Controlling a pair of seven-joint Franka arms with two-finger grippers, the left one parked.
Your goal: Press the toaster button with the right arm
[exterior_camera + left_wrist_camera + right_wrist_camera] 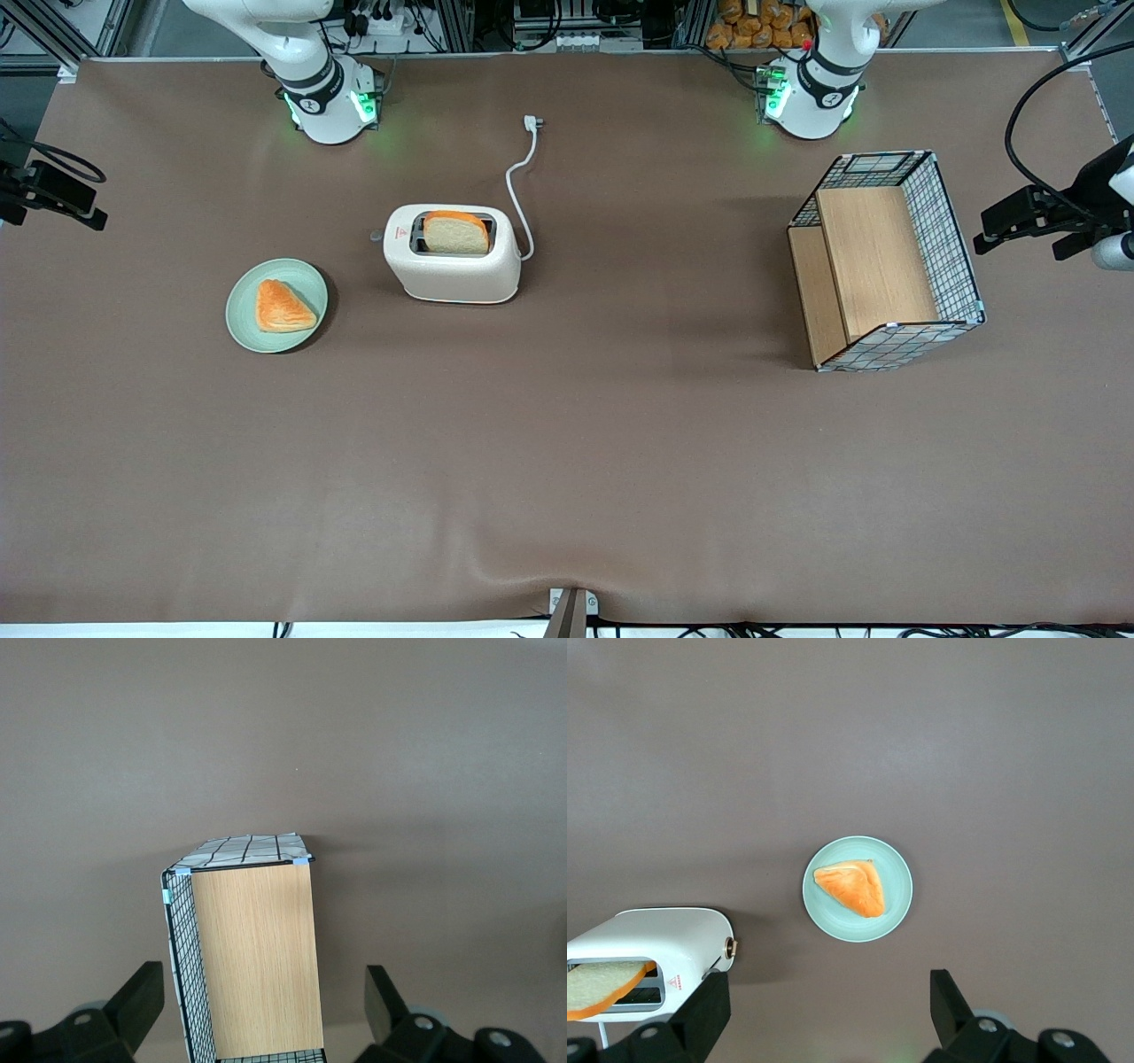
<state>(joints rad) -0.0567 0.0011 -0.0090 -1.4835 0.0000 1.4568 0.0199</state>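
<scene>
**Toaster, button and raised gripper on the brown worktop**

The gripper [829, 1014] of the right arm [292, 53] hangs high above the worktop [567, 461], its two black fingers [709, 1010] spread wide apart and holding nothing. Both fingertips frame the wrist view; the toaster button [730, 948] lies well below them, close to one fingertip's line of sight but not touching it. The toaster [453, 254] stands upright in the worktop's middle zone, nearer the edge along the arm bases than the edge by the front camera, and toward the working arm's end. It is cream-white with rounded corners, two slots on top and a small red logo [402, 234] beside them. A slice of bread [455, 232] with an orange crust stands in one slot, its upper part projecting. The button is a small grey round knob on the narrow end face that looks toward the working arm's end. A white cord [518, 190] curls from the other end toward the arm bases, ending in a plug [532, 122]. A pale green plate [241, 321] bearing an orange pastry [282, 307] sits near the button end, slightly nearer the front camera. A wire-and-wood basket [886, 261] lies toward the parked arm's end.
</scene>
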